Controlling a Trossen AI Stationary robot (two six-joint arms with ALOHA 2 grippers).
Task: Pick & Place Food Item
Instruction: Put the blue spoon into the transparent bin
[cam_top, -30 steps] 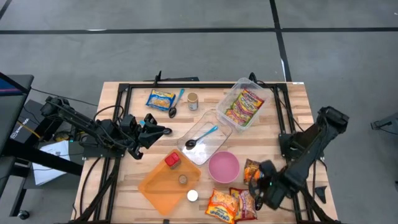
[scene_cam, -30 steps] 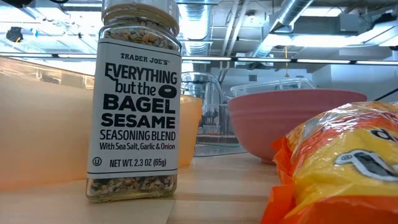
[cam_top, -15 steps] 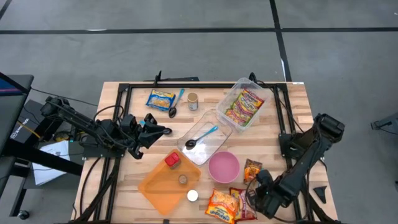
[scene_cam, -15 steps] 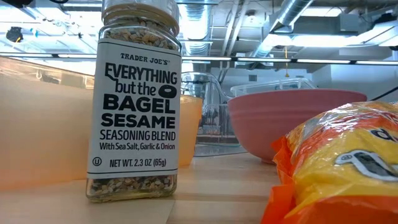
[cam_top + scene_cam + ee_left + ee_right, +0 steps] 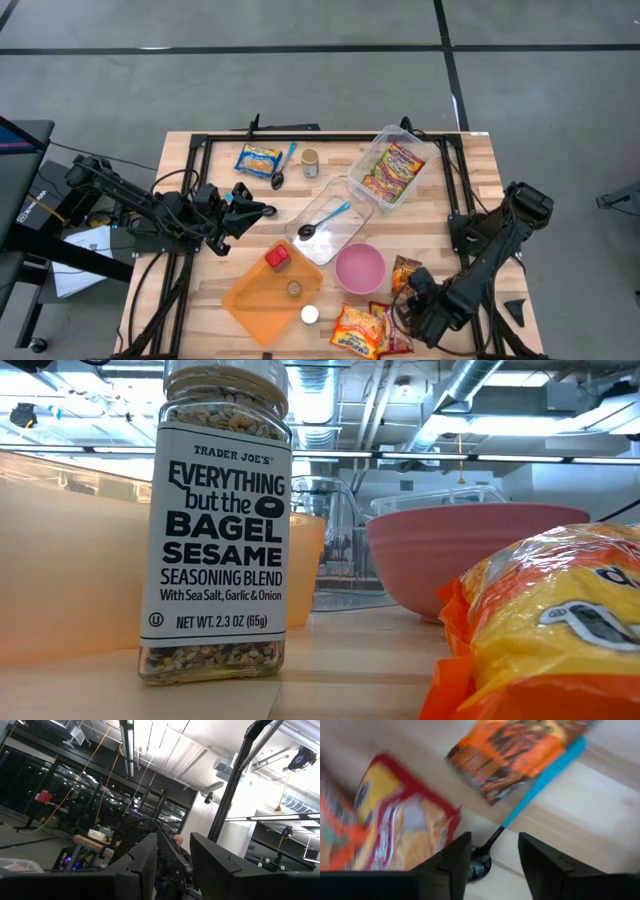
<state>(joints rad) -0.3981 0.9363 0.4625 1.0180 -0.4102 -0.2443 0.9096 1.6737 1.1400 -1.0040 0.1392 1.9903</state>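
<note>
The small orange and brown foil food packet (image 5: 405, 272) is lying flat on the wooden desk (image 5: 440, 215), just right of the round pink plastic bowl (image 5: 359, 268). Its long axis is being kept roughly from the far edge toward the near edge, slightly tilted. In the right wrist view the same packet (image 5: 520, 750) is being bordered along one side by the blue handle of a black-bowled spoon (image 5: 530, 795); whether they touch cannot be told. The handle is pointing toward the packet, and the dark bowl is lying on the desk under the gap of the right claw (image 5: 492, 847).

The right claw (image 5: 408, 312) is being held low near the packet's near end, fingers spread, nothing pinched. A red and yellow noodle packet (image 5: 405, 820) is lying beside it, and an orange noodle packet (image 5: 353, 330) is lying further left.

A clear seasoning jar (image 5: 215, 520) is standing upright next to the orange plastic tray (image 5: 255, 295).

The left claw (image 5: 262, 210) is being held above the desk's left part, well apart, fingers slightly parted around nothing.
</note>
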